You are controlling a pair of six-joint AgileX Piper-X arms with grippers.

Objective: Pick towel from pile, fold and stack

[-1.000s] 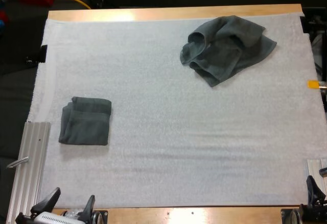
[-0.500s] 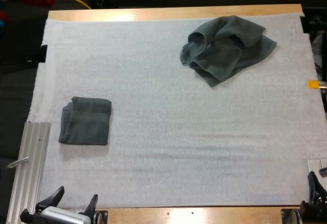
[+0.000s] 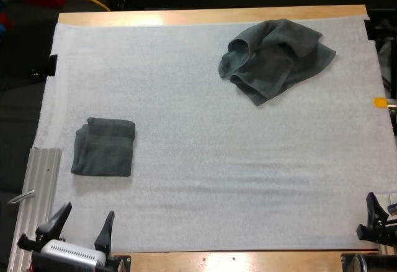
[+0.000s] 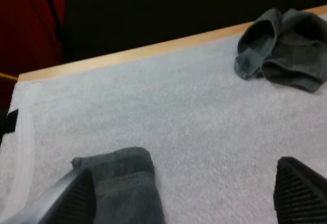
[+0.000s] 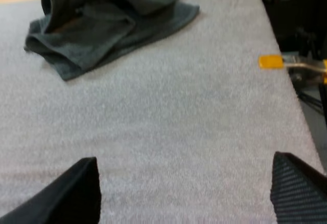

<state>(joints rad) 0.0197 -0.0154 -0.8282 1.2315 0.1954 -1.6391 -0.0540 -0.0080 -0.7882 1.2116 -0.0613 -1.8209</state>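
Observation:
A crumpled dark grey-green towel [image 3: 273, 58] lies at the far right of the white mat [image 3: 211, 154]. A folded towel [image 3: 103, 147] rests flat at the mat's left side. My left gripper [image 3: 83, 223] hovers open at the near edge, just in front of the folded towel. From its wrist, the left gripper [image 4: 184, 198] stands wide apart, with the folded towel [image 4: 122, 183] by one finger and the crumpled towel [image 4: 286, 48] far off. My right gripper [image 3: 382, 215] sits open at the near right corner. Its wrist shows the right gripper [image 5: 184, 196] over bare mat, the crumpled towel [image 5: 102, 20] well ahead.
A ribbed aluminium rail [image 3: 37, 191] runs along the mat's near left side, beside my left gripper. The wooden table edge [image 3: 211, 15] borders the far side, with dark space beyond. Bare mat stretches between the two towels.
Both grippers have edged forward from the near table edge onto the mat. The left one shows more of its fingers. The towels have not moved.

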